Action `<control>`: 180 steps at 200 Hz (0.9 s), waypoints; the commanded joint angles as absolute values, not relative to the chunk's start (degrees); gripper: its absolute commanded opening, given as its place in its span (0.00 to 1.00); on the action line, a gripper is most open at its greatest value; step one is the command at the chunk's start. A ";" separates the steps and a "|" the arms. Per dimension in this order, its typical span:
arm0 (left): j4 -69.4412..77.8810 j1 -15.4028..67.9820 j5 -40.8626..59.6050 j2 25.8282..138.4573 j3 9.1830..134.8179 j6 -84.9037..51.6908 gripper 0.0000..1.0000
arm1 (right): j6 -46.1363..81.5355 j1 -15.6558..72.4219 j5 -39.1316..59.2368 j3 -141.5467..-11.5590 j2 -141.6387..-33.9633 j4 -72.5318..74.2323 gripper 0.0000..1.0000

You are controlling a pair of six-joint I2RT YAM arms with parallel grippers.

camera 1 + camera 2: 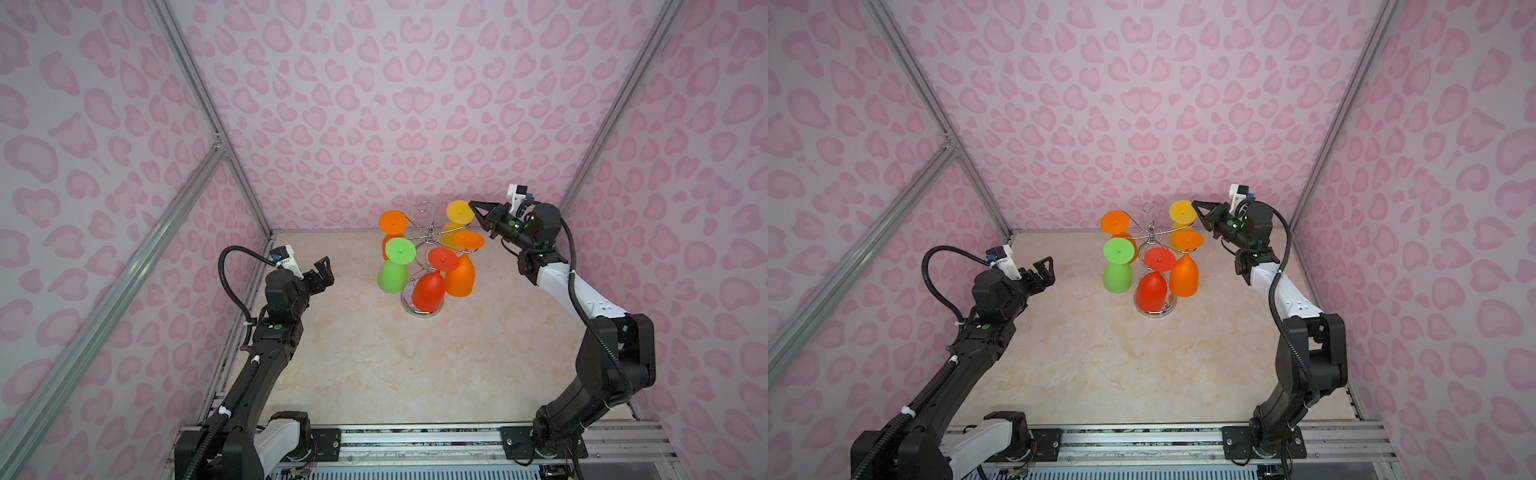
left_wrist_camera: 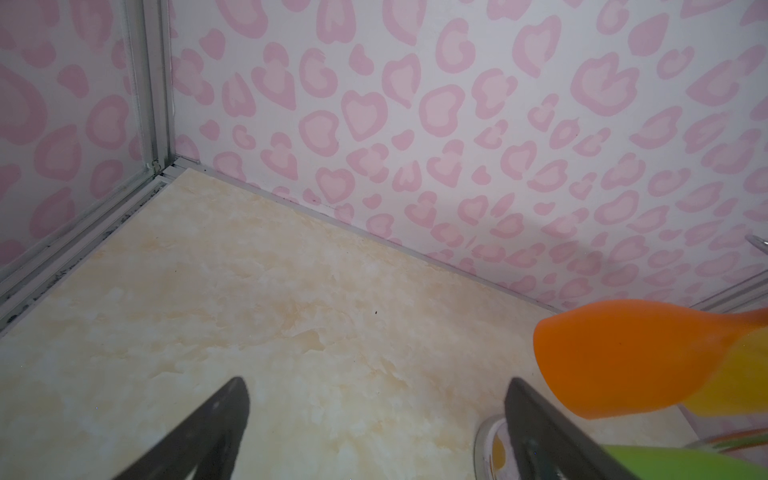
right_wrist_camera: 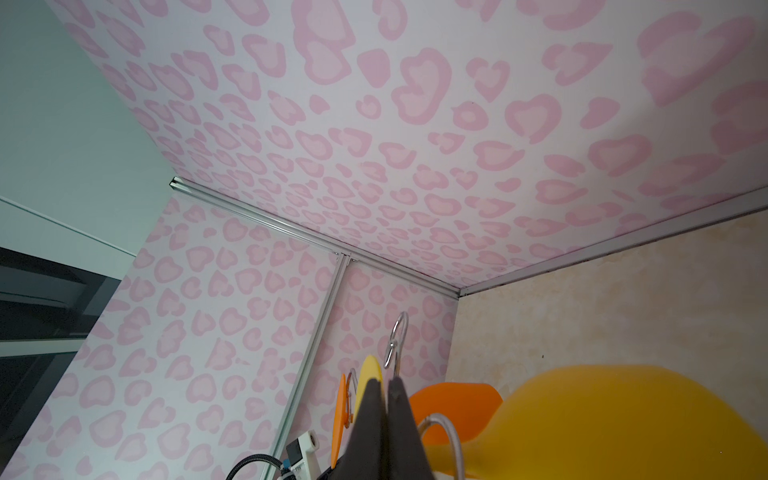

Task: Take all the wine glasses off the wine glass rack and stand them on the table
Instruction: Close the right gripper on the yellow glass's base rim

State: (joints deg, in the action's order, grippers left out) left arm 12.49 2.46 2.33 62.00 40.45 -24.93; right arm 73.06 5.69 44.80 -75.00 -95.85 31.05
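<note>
Right gripper [image 1: 472,203] closed, beside yellow wine glass [image 1: 459,213] foot

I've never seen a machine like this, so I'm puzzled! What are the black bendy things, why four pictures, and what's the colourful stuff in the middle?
Those are two robot arms, each ending in a claw. Two pictures look down on the whole scene from above. The other two come from small cameras on the arms' wrists. On the table stands a shiny wire rack. Hanging upside down from it are a green glass, a red glass, a yellow glass and two orange glasses. The left claw is open, off to the rack's side, holding nothing. The right claw is shut, its tips right at the yellow glass's round foot. I cannot tell whether it pinches it.
</note>
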 commanded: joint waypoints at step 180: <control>11.96 2.44 1.91 62.09 41.39 -23.85 0.97 | 73.18 6.96 47.02 -72.60 -90.56 31.42 0.00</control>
State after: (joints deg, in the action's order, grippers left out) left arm 12.03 2.46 2.11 61.95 40.53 -24.29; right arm 73.91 5.96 46.39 -71.22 -90.24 31.35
